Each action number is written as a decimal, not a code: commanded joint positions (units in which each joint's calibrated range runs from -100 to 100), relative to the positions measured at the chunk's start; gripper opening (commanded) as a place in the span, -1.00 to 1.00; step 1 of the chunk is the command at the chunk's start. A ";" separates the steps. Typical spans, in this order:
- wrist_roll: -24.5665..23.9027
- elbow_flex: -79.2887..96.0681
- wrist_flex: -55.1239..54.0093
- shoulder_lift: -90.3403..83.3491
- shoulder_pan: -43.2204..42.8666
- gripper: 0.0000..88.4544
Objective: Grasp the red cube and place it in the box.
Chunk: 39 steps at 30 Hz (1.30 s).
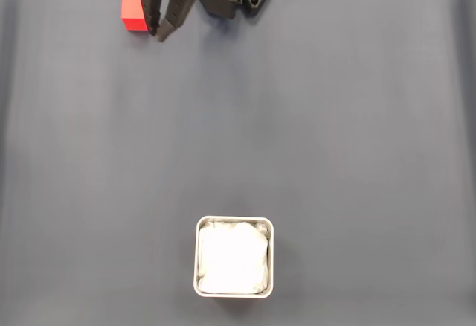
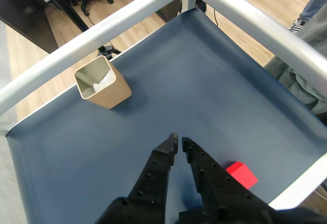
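Here you see no readable brand, label or writing on any item. The mat [image 1: 312, 132] is a plain dark blue-grey sheet, bordered by a silver metal frame [image 2: 117, 22] in the wrist view, with wood flooring and a chair base beyond it. The gripper [image 1: 158, 36] sits near the top edge in the fixed view, its jaws narrow, nearly touching, holding nothing. The cube [image 1: 133, 13] rests on the mat just beside the gripper, to its left in that view. The box [image 1: 233, 256] stands well apart, near the bottom edge.
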 commanded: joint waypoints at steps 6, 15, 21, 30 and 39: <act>0.54 2.10 0.39 -4.25 6.35 -0.99; 1.56 5.75 0.72 -7.63 14.23 -1.00; 1.81 7.30 2.03 -8.76 18.99 -1.00; 2.00 12.50 4.40 -13.44 24.46 -1.00; 2.34 16.88 5.63 -17.51 29.64 -1.00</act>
